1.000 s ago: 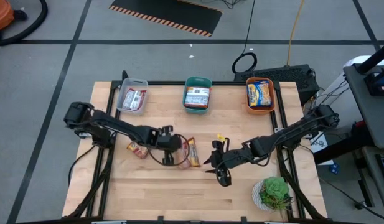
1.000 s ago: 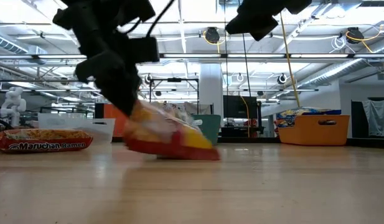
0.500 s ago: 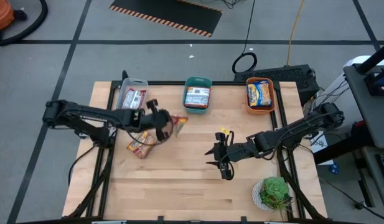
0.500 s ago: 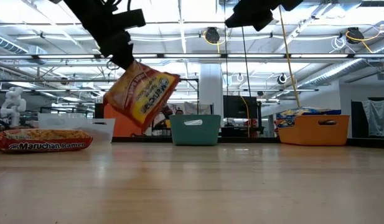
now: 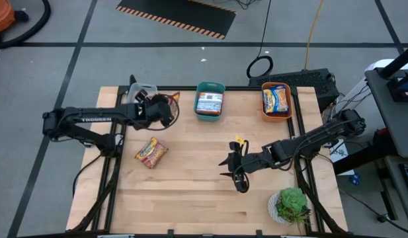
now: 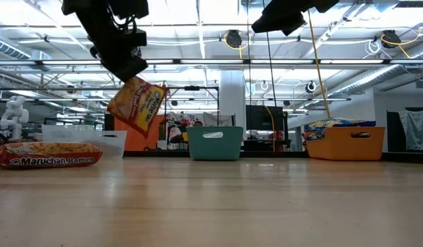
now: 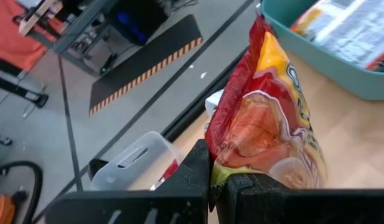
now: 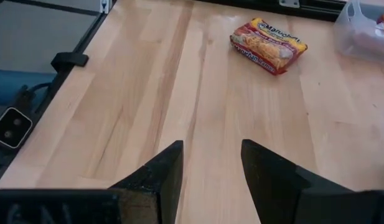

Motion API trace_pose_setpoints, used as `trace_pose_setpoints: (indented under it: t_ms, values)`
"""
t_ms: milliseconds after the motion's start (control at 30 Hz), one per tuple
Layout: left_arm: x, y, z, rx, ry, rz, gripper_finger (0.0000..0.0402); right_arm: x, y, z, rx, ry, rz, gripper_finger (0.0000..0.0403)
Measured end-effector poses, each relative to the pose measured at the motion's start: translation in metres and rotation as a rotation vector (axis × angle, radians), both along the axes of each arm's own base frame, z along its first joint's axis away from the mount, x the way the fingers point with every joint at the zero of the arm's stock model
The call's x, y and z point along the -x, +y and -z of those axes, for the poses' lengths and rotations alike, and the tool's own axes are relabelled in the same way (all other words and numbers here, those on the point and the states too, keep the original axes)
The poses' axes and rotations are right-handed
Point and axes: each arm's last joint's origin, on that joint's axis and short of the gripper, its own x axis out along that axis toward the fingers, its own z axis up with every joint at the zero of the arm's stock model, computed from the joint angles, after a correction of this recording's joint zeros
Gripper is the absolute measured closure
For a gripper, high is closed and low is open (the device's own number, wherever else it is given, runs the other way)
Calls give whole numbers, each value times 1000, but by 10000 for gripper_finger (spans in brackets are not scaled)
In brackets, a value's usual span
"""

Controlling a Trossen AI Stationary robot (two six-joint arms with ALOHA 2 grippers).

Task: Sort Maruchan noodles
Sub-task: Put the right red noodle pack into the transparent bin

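My left gripper (image 5: 168, 107) is shut on a red-and-yellow noodle packet (image 7: 266, 124), which hangs in the air (image 6: 137, 104) over the far part of the table, between the clear bin (image 5: 141, 99) and the teal bin (image 5: 210, 100). A second red-orange packet (image 5: 151, 152) lies flat on the table's left half, also seen in the right wrist view (image 8: 268, 45). My right gripper (image 5: 235, 173) hovers open over the table's right middle, with nothing between its fingers (image 8: 154, 180). My left gripper pinches the packet between its two fingers at a corner by the crimped end seam (image 7: 218, 168). The fingers slant down from above. The packet hangs tilted below them (image 6: 137, 104), clear of the table.
Along the far edge stand the clear bin with red packets, the teal bin with a blue-white packet, and an orange bin (image 5: 277, 99) with yellow packets. A green potted plant (image 5: 293, 203) sits at the near right corner. Bare wood lies across the table's middle and near part.
My left gripper has risen and swung toward the table's far edge, turning as it went, and stayed shut. The red-and-yellow packet, which was low at the table's middle, now hangs clear in the air near the clear and teal bins.
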Motion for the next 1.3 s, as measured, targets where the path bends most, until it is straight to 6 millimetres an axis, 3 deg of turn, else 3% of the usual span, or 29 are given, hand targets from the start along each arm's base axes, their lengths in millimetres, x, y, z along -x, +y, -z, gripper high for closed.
trace_pose_setpoints:
  t_ms: [267,567,800,1000,1300]
  values:
    - [5,24,-4,-44,-6,-84,398,3,-2,5,112,47,-67,245]
    - [27,51,-12,-65,-1,-219,398,1,-18,7,261,78,-118,245]
    - [47,50,-3,2,104,-331,398,-2,-31,7,249,85,-63,245]
    - [60,45,0,-28,166,-449,398,-2,-29,7,237,85,-61,245]
    - [70,49,2,-7,239,-484,398,-2,-28,7,237,84,-66,245]
